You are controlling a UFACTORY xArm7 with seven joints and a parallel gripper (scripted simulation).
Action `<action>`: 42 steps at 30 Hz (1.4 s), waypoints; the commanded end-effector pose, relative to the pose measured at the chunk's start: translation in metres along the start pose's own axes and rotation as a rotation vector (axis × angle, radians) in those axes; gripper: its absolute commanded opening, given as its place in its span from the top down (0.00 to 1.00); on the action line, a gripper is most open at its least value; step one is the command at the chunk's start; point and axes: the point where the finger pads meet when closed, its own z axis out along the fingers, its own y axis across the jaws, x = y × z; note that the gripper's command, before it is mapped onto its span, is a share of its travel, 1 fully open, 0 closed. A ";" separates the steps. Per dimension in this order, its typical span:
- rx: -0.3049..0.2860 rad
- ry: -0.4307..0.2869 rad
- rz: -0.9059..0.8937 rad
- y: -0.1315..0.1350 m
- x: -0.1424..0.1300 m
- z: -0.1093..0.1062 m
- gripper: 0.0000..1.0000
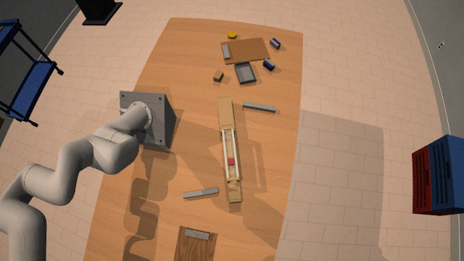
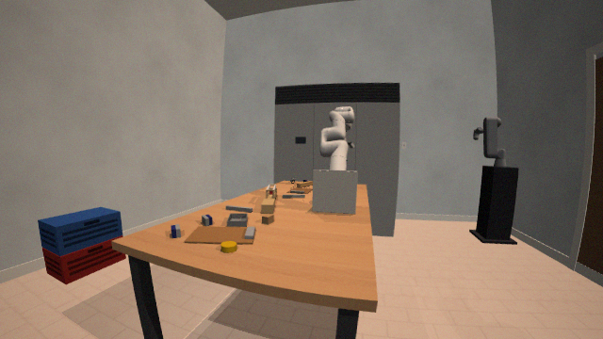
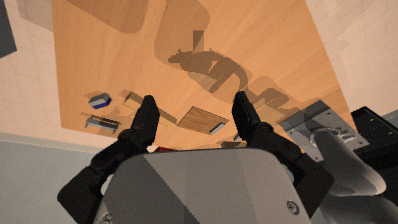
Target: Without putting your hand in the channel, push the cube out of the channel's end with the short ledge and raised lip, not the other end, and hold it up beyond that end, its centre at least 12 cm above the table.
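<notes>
A small red cube (image 1: pixel 230 161) (image 2: pixel 270 192) sits in the white-railed channel (image 1: pixel 225 152), nearer its end with the short tan ledge (image 1: pixel 235 193). A longer tan ledge (image 1: pixel 225 112) (image 2: pixel 268 205) joins the other end. My gripper (image 3: pixel 195 103) is open and empty, high above the table and far from the channel. It is out of view in the top view, where only the arm (image 1: pixel 109 145) (image 2: pixel 335 137) shows. In the wrist view the channel is mostly hidden behind my fingers.
Grey bars lie loose beside the channel (image 1: pixel 259 106) (image 1: pixel 200 193), and one (image 1: pixel 197 233) (image 3: pixel 217 128) on a wooden board (image 1: pixel 193 250) (image 3: pixel 197 120). A cardboard mat (image 1: pixel 250 50), grey tray (image 1: pixel 245 72), blue blocks (image 1: pixel 268 64), tan block (image 1: pixel 217 75) and yellow disc (image 1: pixel 232 35) are at the far end. The arm's grey base box (image 1: pixel 159 119) stands left of the channel.
</notes>
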 end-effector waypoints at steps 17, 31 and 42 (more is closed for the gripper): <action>0.004 0.003 0.000 -0.001 0.000 -0.003 0.00; 0.110 -0.236 -0.027 -0.041 -0.217 -0.008 1.00; 0.090 -0.308 -0.031 -0.006 -0.410 -0.006 1.00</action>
